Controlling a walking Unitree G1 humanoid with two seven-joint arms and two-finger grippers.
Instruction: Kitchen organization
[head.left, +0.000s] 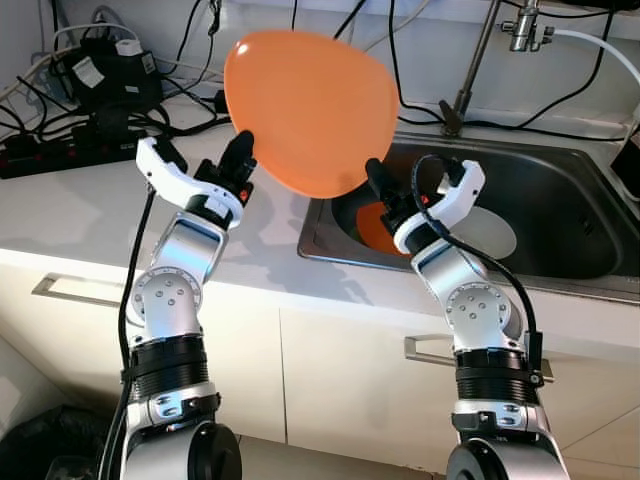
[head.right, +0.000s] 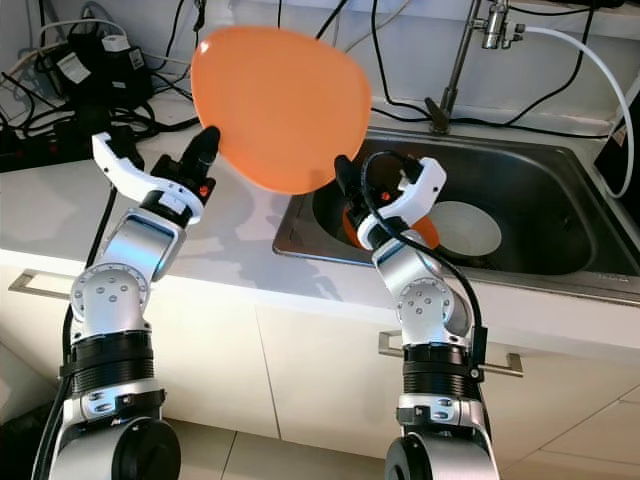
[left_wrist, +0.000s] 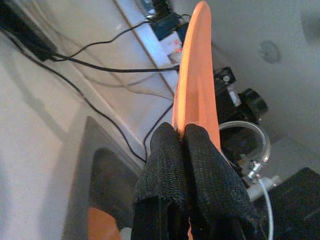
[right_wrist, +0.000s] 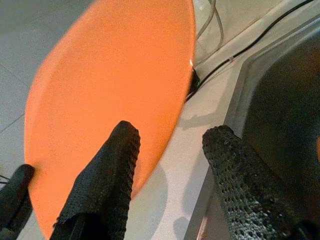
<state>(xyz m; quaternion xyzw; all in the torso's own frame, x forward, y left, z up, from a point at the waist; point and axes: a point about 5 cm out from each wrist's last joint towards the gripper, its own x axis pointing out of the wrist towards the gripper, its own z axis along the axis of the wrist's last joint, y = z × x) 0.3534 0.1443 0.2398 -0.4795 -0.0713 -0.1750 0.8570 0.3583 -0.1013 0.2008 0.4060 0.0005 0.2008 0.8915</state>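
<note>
A large orange plate (head.left: 310, 110) is held up on edge over the counter, beside the sink's left end. My left gripper (head.left: 240, 152) is shut on its lower left rim. In the left wrist view both fingertips (left_wrist: 167, 142) pinch the thin orange edge (left_wrist: 197, 75). My right gripper (head.left: 377, 180) is open at the plate's lower right rim. In the right wrist view one finger (right_wrist: 117, 160) lies across the plate's face (right_wrist: 110, 85) and the other finger (right_wrist: 235, 170) stands to the sink side. I cannot tell whether they touch the plate.
A steel sink (head.left: 330, 250) holds a white bowl (head.left: 495, 235) and an orange dish (head.left: 372, 232). The faucet (head.left: 470, 70) rises behind it. A power strip (head.left: 60, 150), a black box (head.left: 100, 70) and cables crowd the back left. White counter (head.left: 80, 215) lies below my left arm.
</note>
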